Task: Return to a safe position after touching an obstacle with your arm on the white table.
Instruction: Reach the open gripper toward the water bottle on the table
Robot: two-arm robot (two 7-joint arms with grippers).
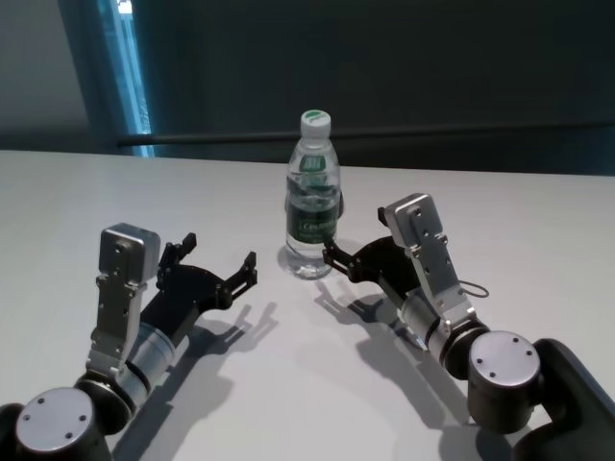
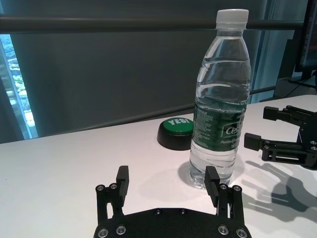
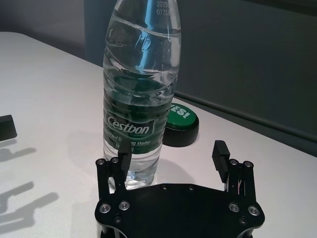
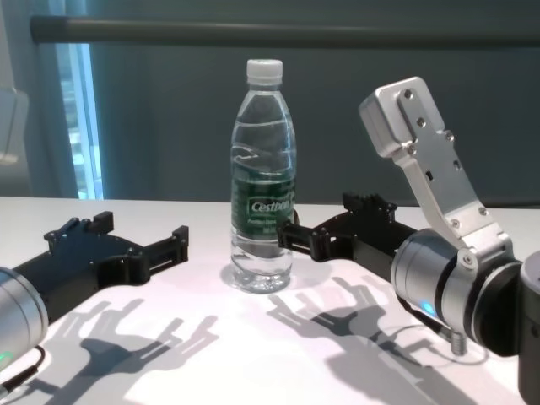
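The obstacle, a clear water bottle (image 1: 312, 192) with a white cap and dark green label, stands upright in the middle of the white table (image 1: 538, 221). My right gripper (image 1: 357, 237) is open just to its right. One fingertip (image 4: 291, 234) lies close against the bottle's (image 4: 263, 186) lower side; I cannot tell whether it touches. In the right wrist view the bottle (image 3: 141, 89) rises just beyond one finger (image 3: 124, 166). Left of the bottle, my left gripper (image 1: 221, 264) rests open and apart from it, holding nothing. The left wrist view shows the bottle (image 2: 220, 99) ahead of that gripper (image 2: 167, 181).
A round green button on a black base (image 2: 176, 131) sits on the table just behind the bottle, also seen as the green button (image 3: 181, 124) in the right wrist view. A dark wall and rail run along the table's far edge.
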